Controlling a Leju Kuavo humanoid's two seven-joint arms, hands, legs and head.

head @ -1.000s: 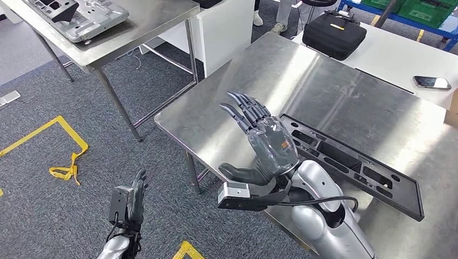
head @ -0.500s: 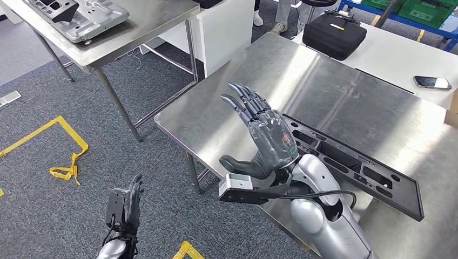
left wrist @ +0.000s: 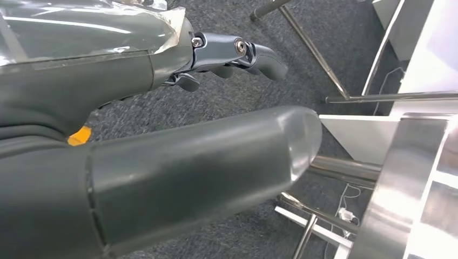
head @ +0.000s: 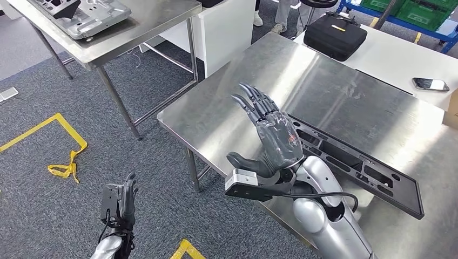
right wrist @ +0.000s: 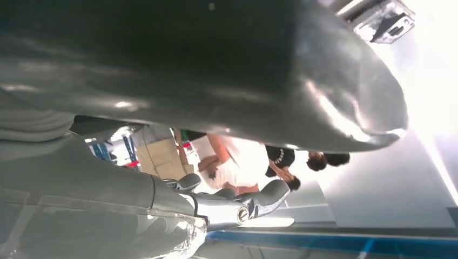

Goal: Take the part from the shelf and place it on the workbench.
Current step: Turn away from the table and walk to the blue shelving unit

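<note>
1. We are seeing the right hand (head: 270, 135) raised above the near edge of the surface (head: 324, 91), fingers close together and thumb out to the side, holding nothing.
2. The black part (head: 351, 162) is lying flat on the surface just beyond that hand, so placement looks done. We are judging the main risk to be the forearm sweeping back and catching the part's near rim, dragging it toward the edge.
3. The left hand (head: 121, 202) is hanging low beside the surface's near corner, fingers straight and together, empty. Swinging it up could be knocking the surface leg.
4. A black case (head: 335, 35) and phone (head: 430, 83) are lying beyond the part, well apart from it.
</note>
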